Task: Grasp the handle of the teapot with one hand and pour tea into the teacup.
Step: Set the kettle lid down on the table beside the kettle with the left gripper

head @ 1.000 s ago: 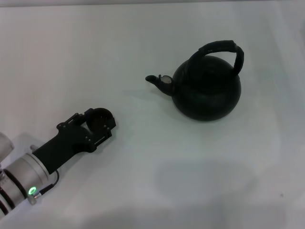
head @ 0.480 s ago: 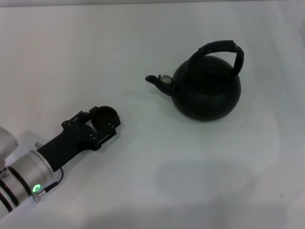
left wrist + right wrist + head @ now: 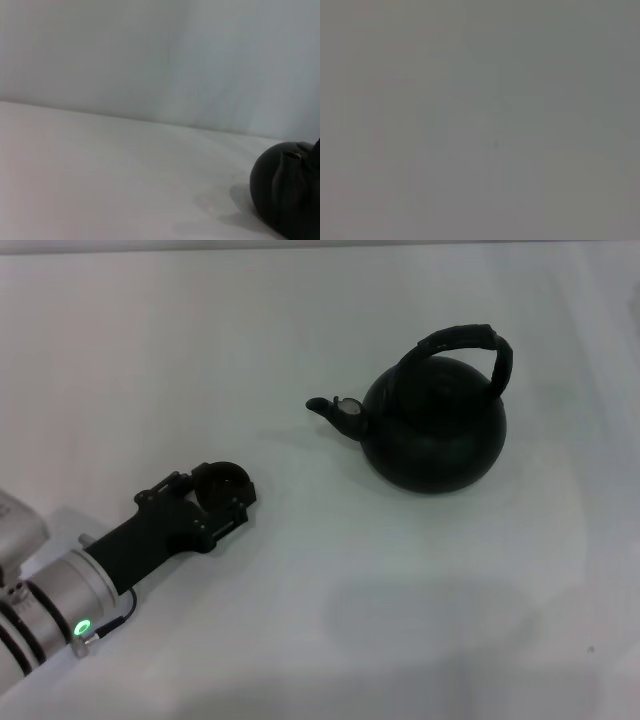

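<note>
Left gripper [image 3: 222,492] lower left of head view, fingers gripping cup [image 3: 222,483] on counter [image 3: 300,620]. Teapot [image 3: 432,425] upper right, handle [image 3: 462,340] untouched. We reckon next: right arm (unseen) grabs handle.

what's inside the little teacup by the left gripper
Nothing can be made out inside. In the head view the teacup sits at the tips of the left gripper, and only its dark rim and interior show. Whether it holds tea cannot be told. The teapot stands apart.
</note>
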You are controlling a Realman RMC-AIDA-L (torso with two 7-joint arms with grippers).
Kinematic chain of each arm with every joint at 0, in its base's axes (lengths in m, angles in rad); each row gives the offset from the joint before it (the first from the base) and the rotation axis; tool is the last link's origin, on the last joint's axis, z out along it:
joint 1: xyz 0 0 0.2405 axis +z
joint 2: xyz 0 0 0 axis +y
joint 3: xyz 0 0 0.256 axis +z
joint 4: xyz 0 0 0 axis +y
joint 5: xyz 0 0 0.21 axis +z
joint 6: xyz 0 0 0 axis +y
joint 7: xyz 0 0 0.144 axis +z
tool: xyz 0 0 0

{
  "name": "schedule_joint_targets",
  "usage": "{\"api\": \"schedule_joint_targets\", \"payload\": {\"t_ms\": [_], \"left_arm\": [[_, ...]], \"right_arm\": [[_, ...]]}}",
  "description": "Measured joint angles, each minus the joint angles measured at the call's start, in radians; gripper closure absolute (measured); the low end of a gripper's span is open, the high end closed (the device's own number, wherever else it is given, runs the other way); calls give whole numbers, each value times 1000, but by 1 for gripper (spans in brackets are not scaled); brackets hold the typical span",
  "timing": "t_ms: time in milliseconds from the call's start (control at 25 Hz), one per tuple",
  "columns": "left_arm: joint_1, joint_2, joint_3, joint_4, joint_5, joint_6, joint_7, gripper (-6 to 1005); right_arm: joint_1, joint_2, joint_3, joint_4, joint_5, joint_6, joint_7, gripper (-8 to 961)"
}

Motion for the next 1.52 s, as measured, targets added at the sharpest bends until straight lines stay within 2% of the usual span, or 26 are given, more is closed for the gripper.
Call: {"api": "schedule_joint_targets", "payload": {"t_ms": [360,920,1520], "left_arm": [[-21,0,-5,-8,24,25,-4,295],[-12,4,-7,-5,27,-9,-15,130],[74,6,-12,68,-44,-152,-108,119]], "right_arm": [[1,0,2,-3,0,0,0,230],[2,-2,2,-3,0,0,0,231],[-3,0,4,-3,0,2,0,231]]}}
